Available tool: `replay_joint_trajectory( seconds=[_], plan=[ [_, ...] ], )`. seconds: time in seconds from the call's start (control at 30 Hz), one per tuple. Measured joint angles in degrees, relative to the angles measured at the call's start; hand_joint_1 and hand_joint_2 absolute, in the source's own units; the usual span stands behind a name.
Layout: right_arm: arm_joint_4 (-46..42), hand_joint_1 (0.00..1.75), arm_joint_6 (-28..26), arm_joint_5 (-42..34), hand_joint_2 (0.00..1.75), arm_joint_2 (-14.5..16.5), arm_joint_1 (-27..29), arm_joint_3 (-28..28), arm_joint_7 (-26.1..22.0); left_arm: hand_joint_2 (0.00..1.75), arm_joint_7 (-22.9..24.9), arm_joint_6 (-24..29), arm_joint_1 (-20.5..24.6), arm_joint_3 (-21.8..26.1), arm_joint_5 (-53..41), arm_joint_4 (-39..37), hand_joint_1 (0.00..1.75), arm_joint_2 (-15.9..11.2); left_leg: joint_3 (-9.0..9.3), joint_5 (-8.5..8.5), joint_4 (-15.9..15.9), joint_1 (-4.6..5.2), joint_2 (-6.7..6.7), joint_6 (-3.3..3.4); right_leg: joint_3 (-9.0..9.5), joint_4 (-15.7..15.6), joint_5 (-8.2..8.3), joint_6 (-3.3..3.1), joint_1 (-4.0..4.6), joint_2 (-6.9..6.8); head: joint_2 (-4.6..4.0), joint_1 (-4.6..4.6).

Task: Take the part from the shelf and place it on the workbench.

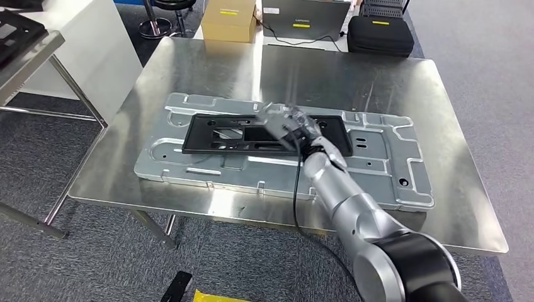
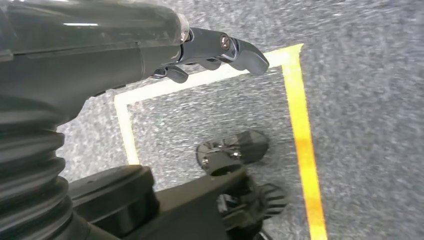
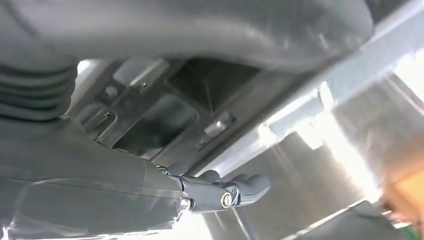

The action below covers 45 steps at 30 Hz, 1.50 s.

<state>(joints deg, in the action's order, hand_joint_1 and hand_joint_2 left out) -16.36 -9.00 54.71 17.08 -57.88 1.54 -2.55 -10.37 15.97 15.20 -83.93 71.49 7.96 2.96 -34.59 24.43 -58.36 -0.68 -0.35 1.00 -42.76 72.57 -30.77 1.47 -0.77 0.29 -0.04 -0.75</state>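
The part, a flat black rectangular frame (image 1: 214,135) with cut-outs, lies on a large silver stamped plate (image 1: 378,170) on the steel workbench (image 1: 403,88). My right hand (image 1: 286,123) hovers just over the frame's right half, blurred, holding nothing. From the right wrist, the dark fingers (image 3: 240,187) are stretched out and apart from the thumb, with the black frame (image 3: 160,120) lying beyond them. My left hand (image 2: 210,50) hangs beside my body above the carpet, its fingers loosely bent and empty.
Behind the workbench stand a cardboard box (image 1: 228,20), a laptop (image 1: 305,19) and a black case (image 1: 380,34). A metal shelf (image 1: 31,53) with another black piece on it is at the far left. Yellow tape (image 2: 300,135) marks the carpet.
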Motion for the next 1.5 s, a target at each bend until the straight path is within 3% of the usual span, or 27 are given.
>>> replay_joint_trajectory(
  seconds=[0.03,0.07,0.1,0.2,0.27,0.33,0.4,0.5,0.53,0.57,0.6,0.67,0.73,0.83,0.9,1.0,1.07,1.1,1.17,1.23,1.37,1.43,1.5],
  plan=[
    [0.0,0.00,0.4,-1.3,0.00,-0.3,-0.6,-1.5,0.2,1.75,-0.1,0.0,0.2,0.0,-0.2,0.0,0.00,0.1,0.00,-0.01,0.0,0.12,-0.01,0.09,-1.20,2.3,-0.49,-0.02,0.02,0.00,0.00,0.00],
    [-0.1,0.00,0.7,-2.4,0.00,-0.6,-1.2,-2.8,0.3,1.75,-0.1,0.0,0.4,0.0,-0.3,0.0,0.00,0.1,0.02,0.00,0.0,0.22,-0.03,0.12,-1.48,2.7,0.06,-0.12,0.04,0.00,0.00,0.00],
    [-0.3,0.00,0.9,-3.4,0.00,-0.9,-1.7,-3.9,0.2,1.75,-0.1,0.0,0.6,0.0,-0.4,0.0,0.00,0.2,0.05,0.01,-0.1,0.31,-0.04,0.12,-0.70,0.9,1.53,-0.33,0.07,0.00,0.00,-0.01],
    [-1.2,0.00,1.6,-7.7,0.00,-1.6,-4.4,-7.0,-1.0,1.75,-0.2,-0.2,1.6,0.0,-0.7,0.0,0.00,0.7,-0.10,0.16,-0.3,0.77,-0.06,-0.11,4.20,-9.7,6.50,-1.21,0.36,-0.03,0.00,0.03],
    [-1.8,0.00,2.0,-11.1,0.00,-2.0,-6.3,-9.9,-2.5,0.87,-0.1,-0.4,2.3,0.0,-0.8,0.0,0.00,1.0,-0.30,0.23,-0.4,1.00,-0.07,-0.47,5.53,-12.8,7.02,-1.46,0.58,-0.05,0.00,0.10],
    [-2.5,0.00,2.4,-14.0,0.00,-2.4,-7.6,-12.8,-4.3,0.00,0.0,-0.7,2.7,0.0,-0.9,0.0,0.00,1.2,-0.37,0.37,-0.5,0.95,-0.07,-0.96,5.71,-13.2,7.07,-1.78,0.45,-0.09,0.00,0.13],
    [-3.5,0.00,3.0,-16.8,0.00,-2.7,-8.7,-15.2,-7.7,0.00,0.2,-0.9,2.9,-0.1,-1.2,0.0,0.00,1.4,-1.18,1.87,-2.4,0.84,-0.03,-1.57,5.93,-13.7,7.29,-2.26,0.16,-0.16,0.00,0.20],
    [-6.0,0.00,4.3,-20.7,0.00,-2.8,-10.3,-18.1,-14.3,0.00,0.7,-1.0,3.1,-0.2,-1.3,0.0,0.00,1.5,-5.59,6.69,-12.5,0.41,0.01,-2.33,6.04,-13.8,7.35,-2.64,0.07,-0.18,0.00,0.36],
    [-7.1,0.00,4.8,-21.6,0.00,-2.8,-10.6,-18.7,-15.8,0.00,0.9,-1.0,3.1,-0.3,-1.3,0.0,0.00,1.6,-6.90,7.32,-15.1,0.26,0.01,-2.53,6.10,-13.8,7.32,-2.65,0.08,-0.18,0.00,0.36],
    [-8.5,0.00,5.4,-22.6,0.00,-2.8,-10.5,-19.1,-16.9,0.00,1.1,-0.8,3.0,-0.4,-1.3,0.0,0.00,1.6,-7.41,6.92,-16.0,0.12,0.02,-2.69,6.18,-13.8,7.28,-2.64,0.07,-0.17,0.00,0.36],
    [-10.4,0.00,6.0,-23.6,0.00,-2.7,-10.1,-19.2,-17.9,0.00,1.4,-0.6,2.9,-0.4,-1.2,0.0,0.00,1.6,-6.87,5.46,-14.5,-0.02,0.03,-2.79,6.29,-13.7,7.21,-2.56,0.05,-0.17,0.00,0.36],
    [-15.6,0.00,7.2,-26.1,0.00,-2.3,-8.6,-19.0,-19.2,0.00,1.9,0.0,2.7,-0.5,-0.9,0.0,0.00,1.6,-3.69,1.53,-7.3,-0.23,0.09,-2.78,6.52,-13.6,6.98,-2.23,-0.01,-0.17,0.00,0.34],
    [-20.7,0.00,7.9,-27.7,0.00,-1.8,-7.0,-18.3,-19.5,0.00,2.0,0.4,2.5,-0.5,-0.6,0.0,0.00,1.6,-1.05,-0.23,-1.6,-0.08,0.10,-2.36,6.49,-13.5,6.86,-1.71,0.11,-0.14,0.00,0.33],
    [-25.8,0.00,8.1,-28.4,0.00,-1.4,-4.9,-17.3,-19.3,0.00,2.1,0.5,2.1,-0.5,-0.4,0.0,0.00,1.6,-0.58,-0.21,-0.3,0.14,-0.04,-1.28,6.34,-13.6,6.93,-0.75,0.16,-0.18,0.00,0.29],
    [-28.1,0.00,8.3,-29.1,0.00,-1.3,-4.0,-16.8,-19.6,0.00,2.4,0.5,2.0,-0.5,-0.3,0.0,0.00,1.7,-0.47,-0.54,0.1,0.06,-0.06,-0.52,5.71,-12.1,5.73,-0.20,0.03,-0.23,0.00,0.27],
    [-32.8,0.00,9.4,-32.9,0.00,-1.3,-0.6,-14.9,-21.5,0.00,3.4,0.7,1.7,-0.5,0.5,0.0,0.00,1.7,-0.39,-0.81,0.3,0.10,-0.01,0.20,1.63,-2.7,0.69,0.17,0.00,-0.22,0.00,0.27],
    [-38.1,0.00,9.6,-36.9,0.00,-1.3,4.8,-12.4,-22.9,0.00,3.8,0.8,0.9,-0.5,1.6,0.0,0.00,1.7,-0.38,-0.90,0.2,0.14,-0.04,0.34,-0.12,1.6,-0.71,0.21,0.00,-0.22,0.00,0.26],
    [-41.5,0.00,9.3,-39.1,0.00,-1.5,8.4,-10.7,-23.7,0.00,3.9,0.9,0.3,-0.4,2.2,0.0,0.00,1.7,-0.38,-0.90,0.1,0.15,-0.12,0.34,0.51,0.7,0.10,0.11,-0.01,-0.22,0.00,0.25],
    [-48.8,0.00,8.1,-43.1,0.00,-1.7,16.5,-6.8,-25.7,0.00,3.8,1.0,-1.1,0.0,3.5,0.0,0.00,1.6,-0.39,-0.83,0.0,0.19,-0.31,0.23,4.24,-6.0,3.26,-0.41,0.06,-0.22,0.00,0.24],
    [-54.8,0.00,6.8,-45.1,0.00,-1.9,23.9,-3.1,-27.7,0.00,3.4,1.3,-2.3,0.6,4.6,0.0,0.00,1.6,-0.58,-0.73,-0.2,0.47,-0.36,-0.14,7.31,-12.0,5.23,-0.89,0.31,-0.22,0.00,0.29],
    [-60.4,0.00,4.8,-46.2,0.00,-2.4,34.4,2.1,-29.7,0.00,2.5,2.0,-4.1,1.6,5.8,0.0,0.00,1.3,-0.87,-0.48,-0.4,0.63,-0.24,-1.31,7.62,-13.6,6.02,-1.72,0.35,-0.13,0.00,0.32],
    [-61.0,0.00,3.7,-46.7,0.00,-2.5,37.3,4.0,-29.9,0.00,2.3,2.3,-4.6,2.0,6.1,0.0,0.00,1.1,-1.87,2.49,-3.2,0.54,-0.15,-1.87,7.17,-13.9,6.77,-2.47,0.04,-0.32,0.00,0.54],
    [-61.1,0.00,2.8,-47.0,0.00,-2.7,39.3,5.5,-29.8,0.00,2.2,2.4,-4.8,2.3,6.3,0.0,0.00,0.9,-3.81,7.55,-9.6,0.29,-0.08,-2.29,6.32,-14.0,7.50,-2.85,0.02,-0.49,0.00,0.81]
  ],
)
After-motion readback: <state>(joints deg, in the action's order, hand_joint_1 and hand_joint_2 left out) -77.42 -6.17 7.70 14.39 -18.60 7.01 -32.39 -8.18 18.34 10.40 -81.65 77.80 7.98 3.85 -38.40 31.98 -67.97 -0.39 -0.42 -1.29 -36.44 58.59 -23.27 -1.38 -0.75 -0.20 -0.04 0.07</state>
